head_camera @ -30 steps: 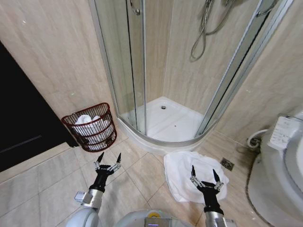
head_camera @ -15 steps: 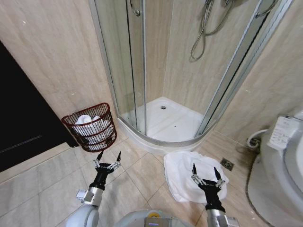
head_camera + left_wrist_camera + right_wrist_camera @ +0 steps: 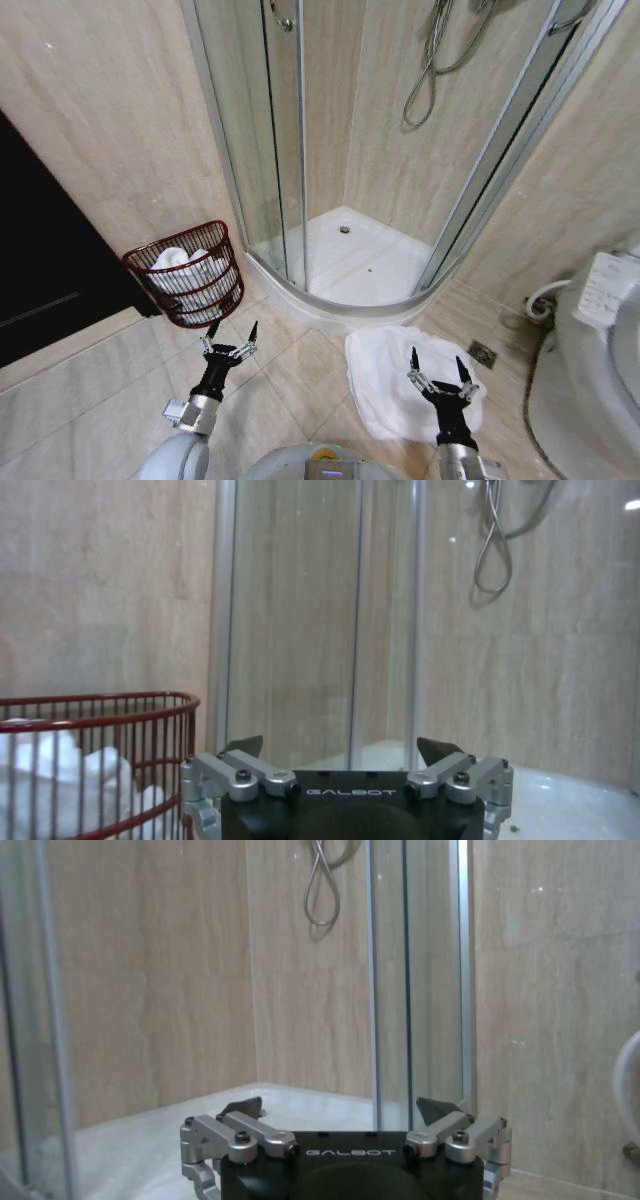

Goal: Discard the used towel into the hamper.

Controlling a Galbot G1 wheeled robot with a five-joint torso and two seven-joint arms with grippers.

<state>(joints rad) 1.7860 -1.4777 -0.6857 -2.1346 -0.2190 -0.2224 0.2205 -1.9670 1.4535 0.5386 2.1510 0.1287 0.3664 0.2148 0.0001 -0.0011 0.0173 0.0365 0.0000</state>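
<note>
A crumpled white towel (image 3: 385,375) lies on the floor tiles in front of the shower tray, at the right of the head view. The hamper (image 3: 187,288) is a dark red wire basket against the left wall, with white cloth inside it; its rim (image 3: 100,703) also shows in the left wrist view. My right gripper (image 3: 440,368) hangs open above the towel's near part, holding nothing. My left gripper (image 3: 229,336) is open too, raised over bare tiles a short way in front of the hamper.
A corner shower cabin with glass doors (image 3: 250,150) and a white tray (image 3: 350,265) stands straight ahead. A toilet (image 3: 600,360) fills the right edge. A dark doorway (image 3: 40,270) opens on the left. A floor drain (image 3: 481,353) sits beside the towel.
The whole head view has shifted slightly, so the camera has moved. Both grippers hold the same open pose as before.
</note>
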